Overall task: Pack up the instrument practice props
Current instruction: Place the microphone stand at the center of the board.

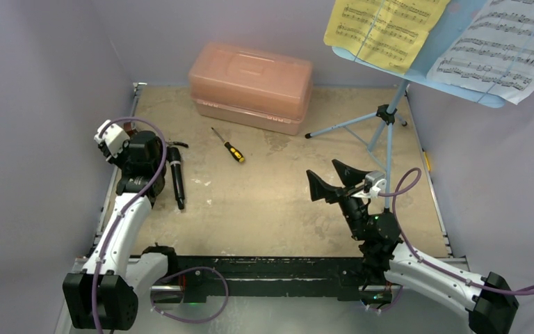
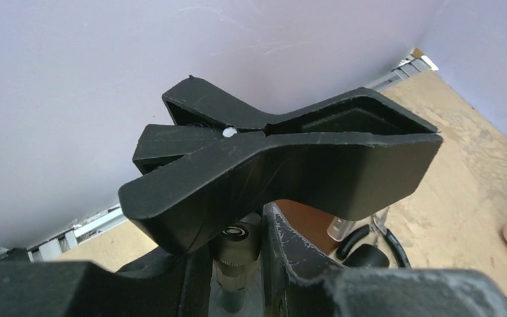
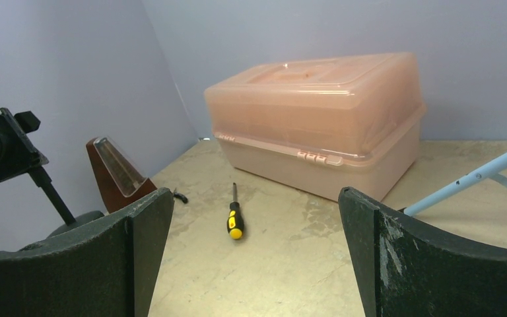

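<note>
- Right gripper (image 1: 322, 170): jaws found wide apart, nothing held.
- Left gripper (image 1: 141, 154): jaws closed on a black forked piece.
- Music stand (image 1: 387, 115): set upright by the table's right edge, just beyond the right gripper, the nearer one.

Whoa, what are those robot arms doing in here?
They are tidying away music practice things. The left gripper is closed around the stem of a black forked piece by the left wall. The right gripper is wide open and empty, facing the closed pink box. The music stand and its sheets are not packed yet; a screwdriver lies on the table.
</note>
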`<state>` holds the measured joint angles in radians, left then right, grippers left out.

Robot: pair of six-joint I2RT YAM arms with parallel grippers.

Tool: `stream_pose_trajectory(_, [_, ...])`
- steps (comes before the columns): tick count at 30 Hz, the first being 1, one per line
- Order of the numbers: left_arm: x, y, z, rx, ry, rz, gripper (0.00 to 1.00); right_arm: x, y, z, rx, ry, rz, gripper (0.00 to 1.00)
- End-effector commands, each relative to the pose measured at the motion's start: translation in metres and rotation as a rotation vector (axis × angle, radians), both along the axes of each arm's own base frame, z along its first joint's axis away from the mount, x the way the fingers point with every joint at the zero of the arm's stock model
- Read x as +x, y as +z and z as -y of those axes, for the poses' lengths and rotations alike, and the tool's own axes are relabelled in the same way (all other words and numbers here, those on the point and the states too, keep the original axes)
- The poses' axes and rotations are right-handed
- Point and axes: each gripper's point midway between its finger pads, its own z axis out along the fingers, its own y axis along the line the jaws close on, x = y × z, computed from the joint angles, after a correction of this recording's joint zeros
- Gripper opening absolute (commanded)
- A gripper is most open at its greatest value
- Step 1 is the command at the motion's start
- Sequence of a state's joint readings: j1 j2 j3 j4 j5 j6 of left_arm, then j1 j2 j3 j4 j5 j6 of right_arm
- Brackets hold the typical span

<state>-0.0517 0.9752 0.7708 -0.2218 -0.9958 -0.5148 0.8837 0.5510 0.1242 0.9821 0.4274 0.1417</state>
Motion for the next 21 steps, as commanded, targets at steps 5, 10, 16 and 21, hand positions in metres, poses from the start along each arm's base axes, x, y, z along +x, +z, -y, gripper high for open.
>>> stream_pose_trajectory(5, [0.023,-0.02,-0.004,-0.027,-0.039,0.122,0.0,-0.001,0.006,-0.002,0.028,0.01,0.009,0.98])
stream_pose_trajectory(10, [0.032,-0.033,-0.002,-0.015,-0.064,0.063,0.0,0.0,0.006,-0.004,0.022,0.017,0.009,0.98])
stream_pose_trajectory(16, [0.045,-0.045,-0.016,-0.029,-0.097,0.07,0.0,-0.002,0.008,0.0,0.037,0.01,0.016,0.98])
stream_pose_trajectory(21, [0.055,-0.041,-0.011,-0.013,-0.191,0.09,0.0,-0.002,0.007,0.002,0.04,0.004,0.015,0.98])
